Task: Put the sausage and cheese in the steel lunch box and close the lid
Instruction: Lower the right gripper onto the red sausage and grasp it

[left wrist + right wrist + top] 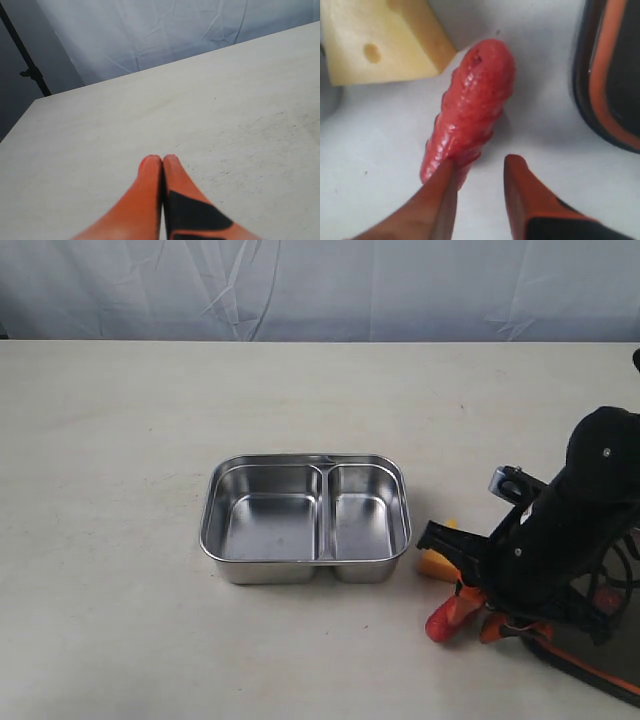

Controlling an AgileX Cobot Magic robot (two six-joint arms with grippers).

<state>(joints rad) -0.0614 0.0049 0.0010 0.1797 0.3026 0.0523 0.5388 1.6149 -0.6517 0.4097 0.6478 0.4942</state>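
Pale tabletop (120,440) carries the shiny two-compartment steel lunch box (280,570), and right of it the black right arm (590,510) hides most of the dark orange-rimmed lid (615,75), cut off at the frame edge. Partly covered too, the yellow cheese wedge (375,40) lies just beside the bumpy red sausage (472,100), whose end one orange finger of the right gripper (481,165) overlaps, jaws apart. The left gripper (162,160) has its jaws pressed together over table.
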